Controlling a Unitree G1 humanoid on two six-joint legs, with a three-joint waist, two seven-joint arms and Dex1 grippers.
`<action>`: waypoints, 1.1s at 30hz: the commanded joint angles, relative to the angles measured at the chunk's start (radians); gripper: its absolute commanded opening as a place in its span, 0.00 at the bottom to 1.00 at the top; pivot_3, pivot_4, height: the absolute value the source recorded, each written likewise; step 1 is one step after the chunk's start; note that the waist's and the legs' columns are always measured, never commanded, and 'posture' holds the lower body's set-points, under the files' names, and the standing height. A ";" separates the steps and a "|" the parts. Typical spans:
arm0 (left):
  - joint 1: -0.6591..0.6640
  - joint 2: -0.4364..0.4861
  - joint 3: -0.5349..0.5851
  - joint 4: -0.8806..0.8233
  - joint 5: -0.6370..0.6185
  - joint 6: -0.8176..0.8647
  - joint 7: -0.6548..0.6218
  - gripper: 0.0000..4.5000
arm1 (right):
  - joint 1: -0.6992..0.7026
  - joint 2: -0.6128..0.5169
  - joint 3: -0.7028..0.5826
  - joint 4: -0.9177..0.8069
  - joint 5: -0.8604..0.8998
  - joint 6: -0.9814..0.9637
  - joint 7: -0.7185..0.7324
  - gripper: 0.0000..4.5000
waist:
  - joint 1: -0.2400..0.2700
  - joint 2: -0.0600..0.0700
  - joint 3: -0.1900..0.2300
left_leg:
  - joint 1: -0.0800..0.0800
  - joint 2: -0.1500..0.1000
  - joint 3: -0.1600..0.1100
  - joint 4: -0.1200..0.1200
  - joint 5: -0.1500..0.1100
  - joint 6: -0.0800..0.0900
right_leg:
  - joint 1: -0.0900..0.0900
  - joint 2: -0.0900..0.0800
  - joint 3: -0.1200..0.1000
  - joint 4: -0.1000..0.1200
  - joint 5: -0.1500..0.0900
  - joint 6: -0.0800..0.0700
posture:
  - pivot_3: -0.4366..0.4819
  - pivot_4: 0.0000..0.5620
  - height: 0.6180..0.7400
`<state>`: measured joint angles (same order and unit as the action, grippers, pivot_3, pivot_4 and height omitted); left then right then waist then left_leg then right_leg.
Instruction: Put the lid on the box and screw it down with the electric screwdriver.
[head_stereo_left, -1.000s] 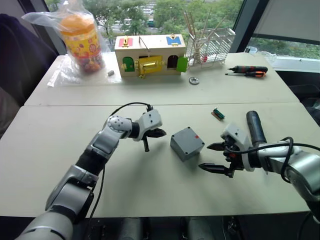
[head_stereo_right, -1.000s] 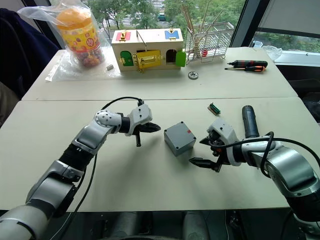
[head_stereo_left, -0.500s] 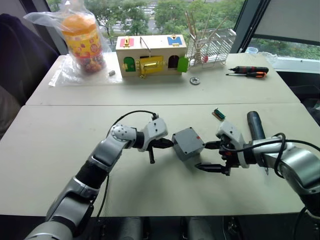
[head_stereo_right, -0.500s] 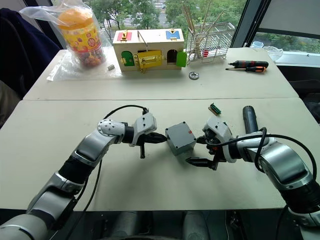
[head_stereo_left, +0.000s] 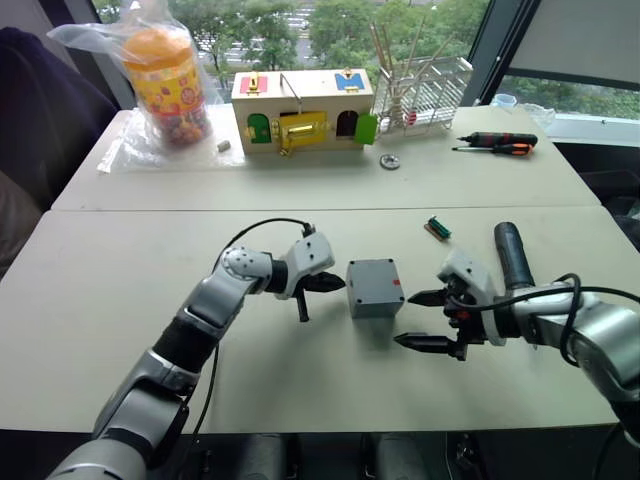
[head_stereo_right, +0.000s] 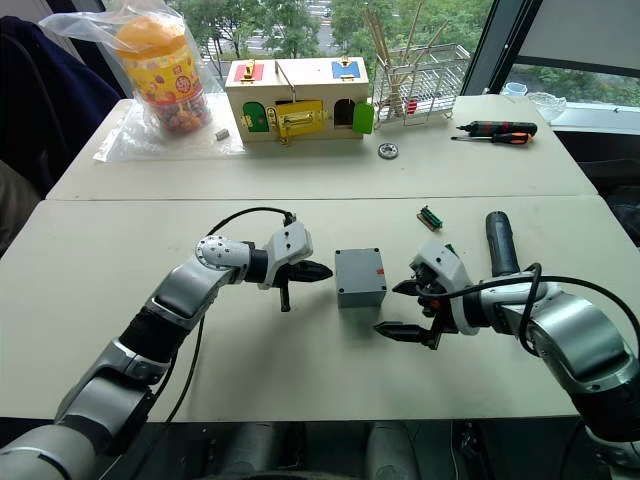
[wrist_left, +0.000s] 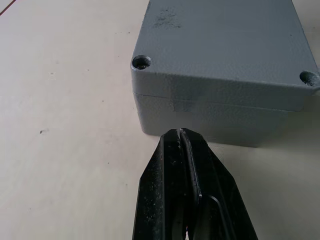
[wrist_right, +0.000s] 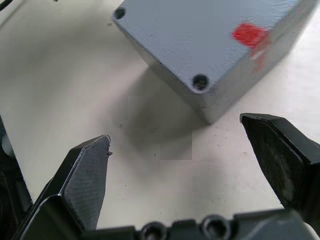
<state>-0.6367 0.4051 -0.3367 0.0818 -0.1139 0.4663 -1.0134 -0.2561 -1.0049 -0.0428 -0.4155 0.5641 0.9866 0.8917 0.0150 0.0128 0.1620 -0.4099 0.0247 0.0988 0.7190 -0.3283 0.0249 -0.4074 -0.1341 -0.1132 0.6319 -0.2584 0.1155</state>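
Observation:
The grey box (head_stereo_left: 374, 293) stands mid-table, square to the table edge. The lid (head_stereo_left: 373, 276) sits on top of it, red mark (wrist_right: 248, 34) at its right side and empty screw holes in its corners. My left gripper (head_stereo_left: 337, 284) is shut and empty, its tip (wrist_left: 180, 134) just off the box's left wall. To the right of the box my right gripper (head_stereo_left: 409, 320) stands open and empty, its jaws wide apart and facing the box's corner. The electric screwdriver (head_stereo_left: 511, 255) lies on the table beyond my right wrist.
A green connector strip (head_stereo_left: 436, 228) lies behind the box to the right. On the far table stand a wooden box with coloured doors (head_stereo_left: 300, 110), a bagged orange jar (head_stereo_left: 165, 75), a wire rack (head_stereo_left: 425, 85), a metal disc (head_stereo_left: 389, 162) and hand screwdrivers (head_stereo_left: 495, 142).
The box has turned from skewed to square with the table edge. My left gripper moved in against its left side, and my right gripper closed in, then drew back to the right.

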 joint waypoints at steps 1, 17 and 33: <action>-0.050 -0.033 0.140 -0.053 -0.116 0.067 0.037 0.00 | -0.084 0.016 -0.159 0.131 0.035 -0.015 -0.017 1.00 | -0.001 0.000 0.000 | 0.000 0.000 0.000 0.000 0.000 0.000 | 0.000 0.000 0.000 0.000 0.000 0.000 | 0.48 0.27 0.74; -0.026 -0.108 0.146 -0.164 -0.207 0.173 0.116 0.00 | -0.518 0.374 -0.048 1.117 -0.320 -0.724 -0.147 1.00 | -0.007 -0.001 0.000 | 0.001 -0.003 0.005 -0.002 0.001 -0.001 | 0.000 0.000 0.000 0.001 0.000 0.000 | 0.48 0.27 0.74; -0.007 -0.080 0.130 -0.180 -0.211 0.177 0.135 0.00 | -0.643 0.428 -0.040 1.392 -0.415 -0.881 -0.138 0.67 | -0.013 -0.001 0.000 | 0.001 0.000 0.005 -0.002 0.001 -0.002 | 0.000 0.001 0.000 0.001 0.000 0.000 | 0.48 0.27 0.74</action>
<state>-0.6392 0.3228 -0.2056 -0.0619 -0.3148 0.6492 -0.8806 -0.8690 -0.5756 -0.0649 0.9820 0.1500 0.1271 0.7537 0.0019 0.0118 0.1617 -0.4092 0.0246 0.1036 0.7167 -0.3273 0.0233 -0.4071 -0.1333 -0.1130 0.6327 -0.2585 0.1158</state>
